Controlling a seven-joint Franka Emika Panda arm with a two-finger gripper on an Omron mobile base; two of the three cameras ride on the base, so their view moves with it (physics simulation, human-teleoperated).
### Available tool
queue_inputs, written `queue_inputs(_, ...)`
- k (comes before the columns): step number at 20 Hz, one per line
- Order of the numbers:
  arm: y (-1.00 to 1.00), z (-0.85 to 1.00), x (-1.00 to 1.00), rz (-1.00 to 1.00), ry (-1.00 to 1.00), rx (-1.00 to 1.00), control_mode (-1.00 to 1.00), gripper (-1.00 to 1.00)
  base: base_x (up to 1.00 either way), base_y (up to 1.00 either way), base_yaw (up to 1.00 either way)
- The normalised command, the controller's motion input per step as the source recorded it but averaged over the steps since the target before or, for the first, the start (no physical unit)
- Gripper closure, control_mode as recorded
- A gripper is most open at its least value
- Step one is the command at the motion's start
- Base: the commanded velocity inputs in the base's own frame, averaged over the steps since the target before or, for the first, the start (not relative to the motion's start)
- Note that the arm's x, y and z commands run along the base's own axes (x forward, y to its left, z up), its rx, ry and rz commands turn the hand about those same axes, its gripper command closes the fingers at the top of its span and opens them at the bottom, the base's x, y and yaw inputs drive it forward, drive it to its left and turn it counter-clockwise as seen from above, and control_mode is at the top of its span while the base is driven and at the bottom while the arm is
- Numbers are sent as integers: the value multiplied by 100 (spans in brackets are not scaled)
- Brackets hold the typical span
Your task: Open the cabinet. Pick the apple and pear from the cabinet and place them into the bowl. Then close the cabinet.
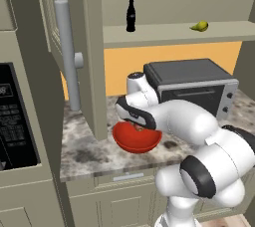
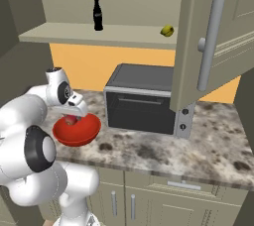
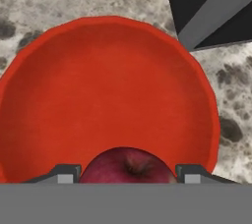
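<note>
The cabinet (image 2: 213, 36) is seen standing open above the speckled surface (image 2: 208, 141), its doors swung wide. The red bowl (image 3: 113, 85) is set on the surface just beside the dark toaster oven (image 2: 144, 101), on the side away from the open right-hand door. Directly over the bowl the pincer (image 3: 127, 175) is held, its jaws spread to either side of the apple (image 3: 128, 166); whether the fruit is gripped between them or already let go cannot be told, though in the right base view the apple appears to sit low inside the bowl. The pear (image 1: 200, 26) is left on the cabinet shelf, well apart from the cola bottle (image 1: 130, 16) on the same shelf. By this reckoning, the opening is done and the first fruit is delivered or all but delivered; the pear is yet to be fetched and the cabinet yet to be closed.
</note>
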Motion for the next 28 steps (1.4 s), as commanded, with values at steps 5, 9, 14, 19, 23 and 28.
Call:
queue_inputs(5, 0, -15, 10, 0, 0, 0, -100, 100, 0, 0, 0)
queue_inputs(9, 0, -16, 9, 0, 0, 0, -100, 100, 0, 0, 0)
queue_inputs(14, 0, -17, 7, 0, 0, 0, -100, 100, 0, 0, 0)
queue_inputs(19, 0, -15, 5, 0, 0, 0, -100, 100, 0, 0, 0)
queue_inputs(23, 0, -16, 5, 0, 0, 0, -100, 100, 0, 0, 0)
queue_inputs(28, 0, -17, 6, 0, 0, 0, -100, 100, 0, 0, 0)
